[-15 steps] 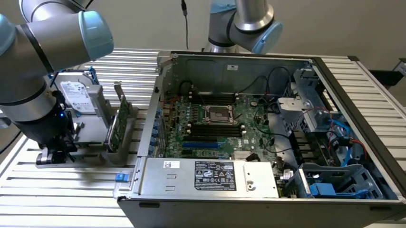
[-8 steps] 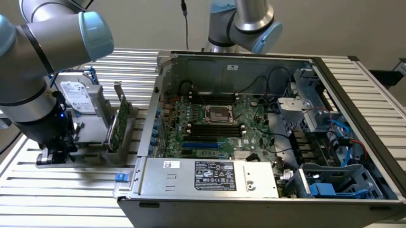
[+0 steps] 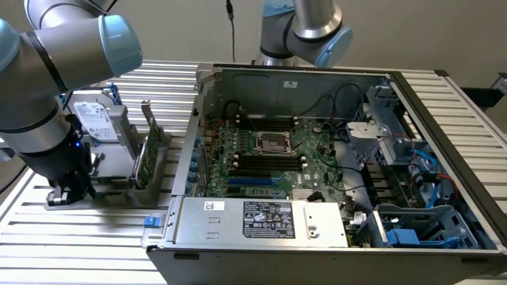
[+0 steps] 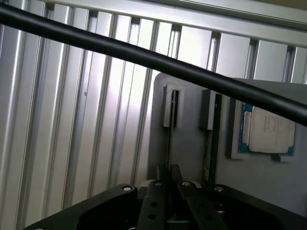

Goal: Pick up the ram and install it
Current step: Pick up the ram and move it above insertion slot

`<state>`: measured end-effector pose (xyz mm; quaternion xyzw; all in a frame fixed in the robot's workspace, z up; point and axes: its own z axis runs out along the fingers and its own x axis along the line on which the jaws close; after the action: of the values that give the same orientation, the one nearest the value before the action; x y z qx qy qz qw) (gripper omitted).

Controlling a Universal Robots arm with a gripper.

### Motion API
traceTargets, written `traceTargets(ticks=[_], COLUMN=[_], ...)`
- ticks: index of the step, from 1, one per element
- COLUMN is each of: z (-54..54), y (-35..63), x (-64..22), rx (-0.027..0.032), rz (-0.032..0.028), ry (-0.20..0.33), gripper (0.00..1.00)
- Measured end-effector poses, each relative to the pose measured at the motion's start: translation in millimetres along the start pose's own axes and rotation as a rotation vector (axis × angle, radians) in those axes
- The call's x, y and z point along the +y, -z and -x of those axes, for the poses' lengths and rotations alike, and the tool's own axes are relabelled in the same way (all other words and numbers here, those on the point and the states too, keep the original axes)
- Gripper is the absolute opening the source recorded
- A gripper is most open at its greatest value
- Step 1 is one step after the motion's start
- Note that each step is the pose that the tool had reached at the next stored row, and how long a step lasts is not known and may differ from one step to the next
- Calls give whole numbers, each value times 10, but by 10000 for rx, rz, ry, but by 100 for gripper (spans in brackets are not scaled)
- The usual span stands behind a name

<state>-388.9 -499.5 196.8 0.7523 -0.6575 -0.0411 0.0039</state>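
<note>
The grey holder [image 4: 188, 146] keeps a processor [image 4: 268, 130] and the thin, edge-on ram [image 4: 169, 139], pinched between the fingers [image 4: 177, 177].

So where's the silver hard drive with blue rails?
The silver hard drive stands upright in the grey holder at the exterior view's left, beside the green card with a metal bracket.
</note>
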Motion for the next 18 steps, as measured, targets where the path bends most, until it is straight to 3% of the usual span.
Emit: traceTargets(ticks=[18], z=[47], y=[-9], x=[-7], rx=[-15], rz=[-15], ry=[-249], gripper=[14])
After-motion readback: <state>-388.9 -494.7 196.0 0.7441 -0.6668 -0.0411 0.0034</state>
